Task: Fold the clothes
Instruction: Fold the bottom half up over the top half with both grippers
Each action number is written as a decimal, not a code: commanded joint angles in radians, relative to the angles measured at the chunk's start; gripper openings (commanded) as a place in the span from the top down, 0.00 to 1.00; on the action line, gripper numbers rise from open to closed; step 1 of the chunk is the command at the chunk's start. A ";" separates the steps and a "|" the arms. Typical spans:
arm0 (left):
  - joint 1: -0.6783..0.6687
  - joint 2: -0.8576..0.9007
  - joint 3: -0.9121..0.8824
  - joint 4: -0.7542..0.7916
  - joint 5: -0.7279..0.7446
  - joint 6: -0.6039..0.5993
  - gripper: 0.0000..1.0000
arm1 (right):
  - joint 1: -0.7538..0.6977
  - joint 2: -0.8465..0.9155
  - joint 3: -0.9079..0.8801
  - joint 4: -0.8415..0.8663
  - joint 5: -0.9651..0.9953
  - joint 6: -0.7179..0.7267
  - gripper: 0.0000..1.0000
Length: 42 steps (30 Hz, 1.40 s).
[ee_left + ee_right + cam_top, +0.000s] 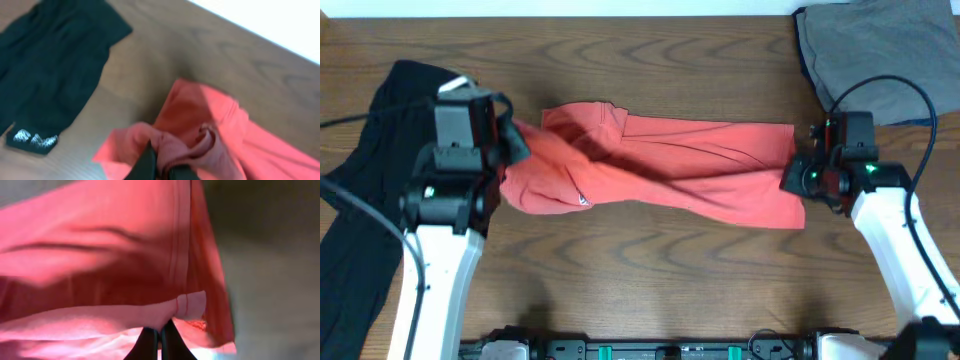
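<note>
The red-orange T-shirt [670, 170] is stretched across the middle of the table between my two grippers, a bit of its white lettering showing. My left gripper [517, 140] is shut on bunched fabric at the shirt's left end; the left wrist view shows its fingers [162, 167] pinching a fold of the shirt [200, 135]. My right gripper [798, 172] is shut on the shirt's right edge; the right wrist view shows its fingers [160, 337] closed on the hem of the shirt [100, 255]. The long black garment [365, 160] lies at the far left, its white logo [32, 139] showing in the left wrist view.
A grey garment with a blue edge [880, 55] lies at the back right corner. The wooden table [650, 270] shows in front of the shirt. A pale wall strip runs along the table's far edge [620, 6].
</note>
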 commanded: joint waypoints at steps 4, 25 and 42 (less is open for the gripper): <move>0.003 0.156 0.015 0.187 -0.014 0.018 0.94 | -0.032 0.111 0.049 0.174 0.003 -0.066 0.99; 0.004 0.467 0.015 0.384 0.143 0.159 0.11 | -0.036 0.278 0.158 0.161 -0.031 -0.166 0.26; 0.103 0.336 0.015 0.157 0.140 0.280 0.02 | -0.037 0.444 0.137 0.061 -0.006 -0.236 0.21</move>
